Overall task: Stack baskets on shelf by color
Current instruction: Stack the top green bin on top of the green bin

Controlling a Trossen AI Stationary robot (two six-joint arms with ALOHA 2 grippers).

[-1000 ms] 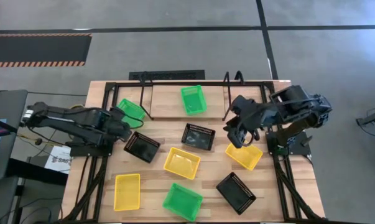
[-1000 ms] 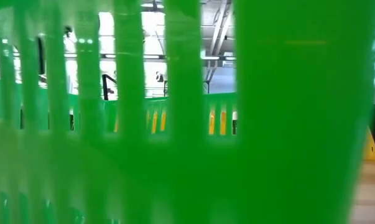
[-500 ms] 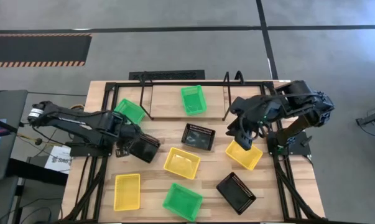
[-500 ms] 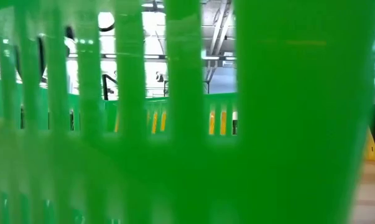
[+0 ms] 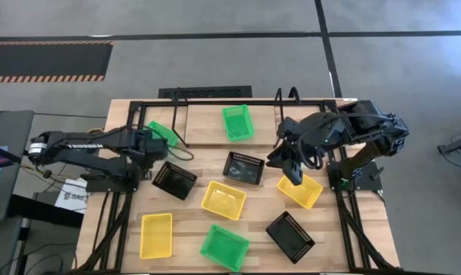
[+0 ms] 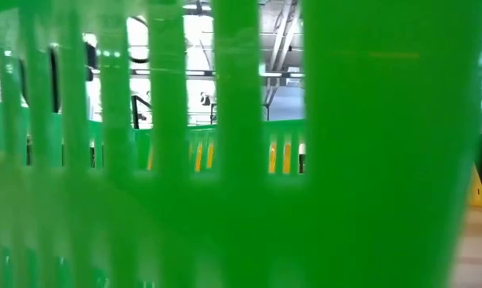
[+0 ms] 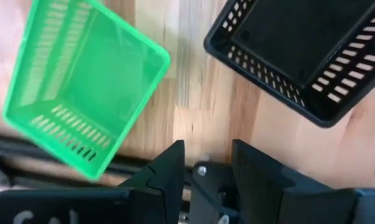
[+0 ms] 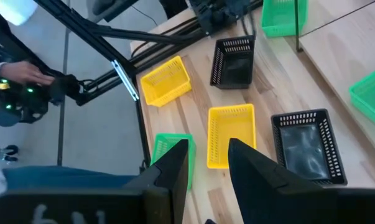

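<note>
The shelf [image 5: 203, 122] runs along the table's far side, with one green basket [image 5: 238, 122] standing on its plank. A second green basket [image 5: 166, 131] sits on the tabletop by the shelf's left end, and a black basket [image 5: 174, 180] lies nearer. My left gripper [image 5: 149, 150] points down over the bare wood between these two [image 7: 207, 163], open and holding nothing. My right gripper [image 5: 291, 162] hangs open and slanting down above a yellow basket [image 5: 300, 190], clear of it [image 8: 209, 160].
Loose on the tabletop are a black basket [image 5: 244, 167], a yellow one [image 5: 224, 199], a black one [image 5: 290, 236], a green one [image 5: 224, 247] and a yellow one [image 5: 156, 234]. A green basket wall [image 6: 368, 160] fills the low view. A person's hand [image 8: 22, 71] shows beyond the table.
My left gripper swung out over the black basket, then came back toward the far edge beside the green basket, rolling its wrist as it went. My right gripper tipped a little above the yellow basket. No basket has visibly shifted.
</note>
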